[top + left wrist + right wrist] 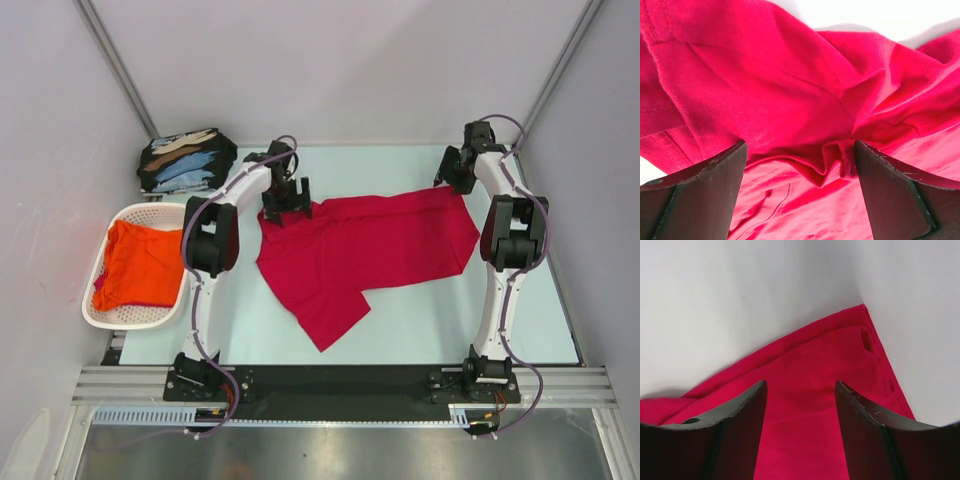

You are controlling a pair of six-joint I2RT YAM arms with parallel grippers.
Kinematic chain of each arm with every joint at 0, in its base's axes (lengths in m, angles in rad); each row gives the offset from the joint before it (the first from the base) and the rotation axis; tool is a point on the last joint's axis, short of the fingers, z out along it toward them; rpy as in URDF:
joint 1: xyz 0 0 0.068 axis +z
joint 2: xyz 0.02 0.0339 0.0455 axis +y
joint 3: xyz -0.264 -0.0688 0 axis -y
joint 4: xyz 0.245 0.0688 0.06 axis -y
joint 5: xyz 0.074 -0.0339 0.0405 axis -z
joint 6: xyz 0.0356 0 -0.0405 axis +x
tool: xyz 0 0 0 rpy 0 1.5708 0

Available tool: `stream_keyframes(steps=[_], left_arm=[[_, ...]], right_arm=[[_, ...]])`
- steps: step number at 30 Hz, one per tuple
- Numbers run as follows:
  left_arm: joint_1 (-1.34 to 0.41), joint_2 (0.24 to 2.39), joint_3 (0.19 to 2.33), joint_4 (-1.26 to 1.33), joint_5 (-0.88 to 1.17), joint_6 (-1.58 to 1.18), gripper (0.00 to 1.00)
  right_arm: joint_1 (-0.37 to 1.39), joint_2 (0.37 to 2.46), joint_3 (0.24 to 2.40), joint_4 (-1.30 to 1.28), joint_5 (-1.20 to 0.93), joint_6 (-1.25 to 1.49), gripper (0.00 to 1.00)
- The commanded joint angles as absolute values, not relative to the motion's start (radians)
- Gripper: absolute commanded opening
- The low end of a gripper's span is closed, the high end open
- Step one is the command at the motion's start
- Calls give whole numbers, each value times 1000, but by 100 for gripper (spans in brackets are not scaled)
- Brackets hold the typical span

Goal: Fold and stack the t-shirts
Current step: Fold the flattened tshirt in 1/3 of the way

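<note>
Jaws of left gripper [800, 150] wide apart astride a bunched fold of one red t-shirt [370, 250], jaws of right gripper [800, 387] half open over its far corner, neither gripping, shirt spread on worktop [450, 310], one orange t-shirt [138, 265] in one basket [130, 318], one black printed pile [185, 160] beyond

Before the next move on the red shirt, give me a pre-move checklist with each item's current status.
1. Left gripper: jaws apart, a bunched fold of the red t-shirt between them, not clamped: ok.
2. Right gripper: jaws open at the shirt's far right corner: ok.
3. Shirt flat enough to fold: not ok; it is wrinkled and bunched near the left gripper.
4. Stack in place: black printed t-shirt lies folded at the far left corner: ok.
5. Orange t-shirt lies in the basket, apart from the red one: ok.
6. Cloth snagged under either gripper: cannot tell.
</note>
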State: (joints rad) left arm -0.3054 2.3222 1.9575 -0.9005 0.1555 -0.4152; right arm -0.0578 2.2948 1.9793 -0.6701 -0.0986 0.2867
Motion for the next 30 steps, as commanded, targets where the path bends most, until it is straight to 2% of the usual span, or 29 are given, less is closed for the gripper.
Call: stream_keyframes(steps=[1,8,11,15,17,18,19,30], left_arm=[[-287,2261,1954,-847,121,-436,93],[-276,2194,1988,-732,184,-451,78],[-272,2243,2046,-787,161,-437,91],[-252,2310,2100,-818,147,-431,92],[-242,2329,2106,-804,172,-433,65],[-239,2333,2118,-799,179,-437,40],[-238,2344,2126,-804,181,-445,0],[-235,2310,2085,-824,112,-445,0]], right_arm=[[-51,2197,1954,-641,-118,268,61],[-43,2177,1936,-604,-160,250,61],[-40,2181,1951,-606,-169,250,61],[-38,2189,1974,-617,-170,242,61],[-40,2192,1977,-618,-170,242,61],[-40,2192,1979,-620,-170,241,61],[-40,2191,1979,-620,-170,241,61],[-34,2203,1971,-621,-161,242,60]])
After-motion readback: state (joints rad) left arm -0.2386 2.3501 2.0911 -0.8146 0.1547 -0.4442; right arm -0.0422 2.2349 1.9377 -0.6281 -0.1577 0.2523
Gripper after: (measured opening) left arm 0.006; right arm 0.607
